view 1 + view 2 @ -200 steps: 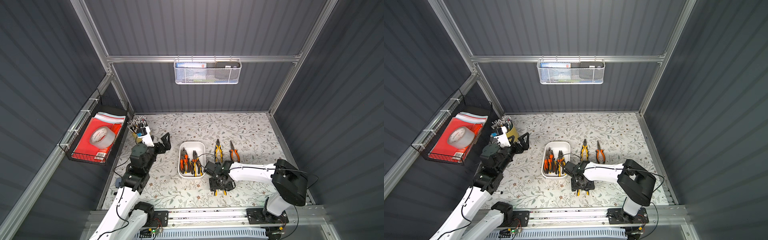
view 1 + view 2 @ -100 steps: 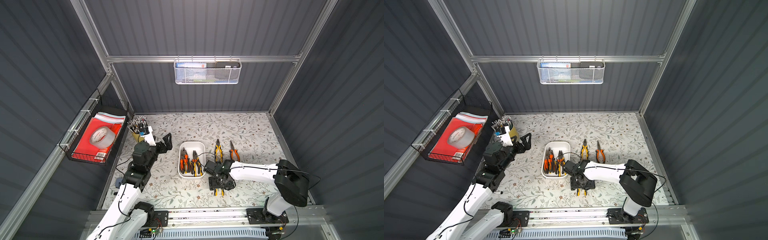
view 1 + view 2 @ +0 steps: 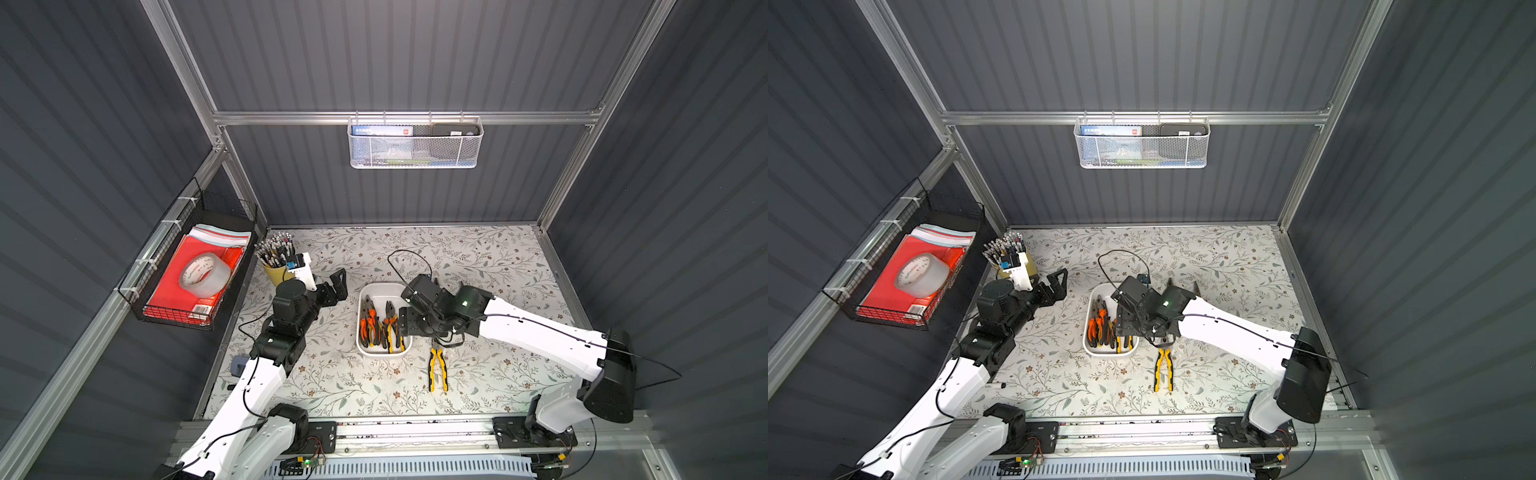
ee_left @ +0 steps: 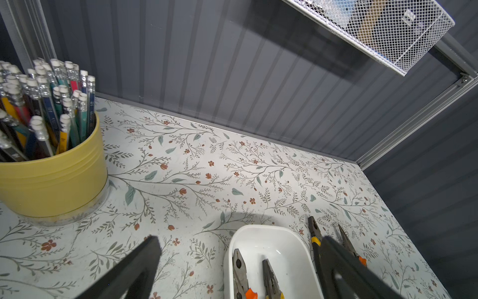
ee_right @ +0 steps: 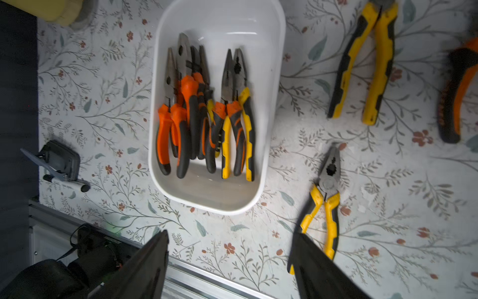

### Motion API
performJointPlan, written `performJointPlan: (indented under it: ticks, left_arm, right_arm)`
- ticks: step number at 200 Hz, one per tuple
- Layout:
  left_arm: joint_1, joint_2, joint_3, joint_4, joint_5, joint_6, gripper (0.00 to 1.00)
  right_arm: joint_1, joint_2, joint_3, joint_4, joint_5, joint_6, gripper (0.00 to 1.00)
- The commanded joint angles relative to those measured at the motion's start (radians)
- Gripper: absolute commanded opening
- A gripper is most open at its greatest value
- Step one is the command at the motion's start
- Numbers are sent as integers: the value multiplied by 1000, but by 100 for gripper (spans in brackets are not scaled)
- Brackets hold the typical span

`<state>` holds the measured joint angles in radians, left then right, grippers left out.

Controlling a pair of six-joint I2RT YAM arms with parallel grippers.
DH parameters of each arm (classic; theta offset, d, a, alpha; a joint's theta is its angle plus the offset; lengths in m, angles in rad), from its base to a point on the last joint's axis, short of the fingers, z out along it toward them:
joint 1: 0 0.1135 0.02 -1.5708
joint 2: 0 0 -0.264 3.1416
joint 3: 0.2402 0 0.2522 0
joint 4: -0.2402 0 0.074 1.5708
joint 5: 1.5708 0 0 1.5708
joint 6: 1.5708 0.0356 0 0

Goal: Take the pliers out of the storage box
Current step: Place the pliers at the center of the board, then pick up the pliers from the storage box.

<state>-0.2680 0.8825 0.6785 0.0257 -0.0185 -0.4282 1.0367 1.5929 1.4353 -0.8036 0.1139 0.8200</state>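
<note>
Partly done: three dark-jawed pliers (image 5: 324,204) with yellow or orange handles lay on the floral tabletop (image 5: 103,90). About six more sat in the shallow white plastic storage box (image 5: 207,191). The empty right gripper (image 5: 230,234) had its jaws apart near the box, and the left gripper (image 4: 239,240) was spread wide and empty beside it.

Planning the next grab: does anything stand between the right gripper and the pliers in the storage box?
Nothing visible does. The right gripper is open near the storage box, whose pliers lie uncovered. The loose yellow-handled pliers lie beside the gripper, off that path.
</note>
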Motion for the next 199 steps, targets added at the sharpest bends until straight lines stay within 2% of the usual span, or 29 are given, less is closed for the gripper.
performJointPlan:
  ticks: [1, 41, 103, 156, 199]
  left_arm:
    - [0, 4, 9, -6, 2, -5, 99]
    - [0, -6, 9, -4, 1, -3, 99]
    - [0, -8, 9, -3, 5, -1, 99]
    - [0, -8, 9, -1, 9, -1, 99]
    - [0, -6, 9, 1, 12, -1, 99]
  right_arm:
    - [-18, 115, 85, -21, -14, -73, 70]
    - [-16, 356, 310, -226, 10, -129, 47]
    - [-29, 441, 287, -176, 1, -147, 46]
    - [-29, 534, 289, -194, 4, -169, 36]
    - [-29, 571, 287, -169, 4, -174, 34]
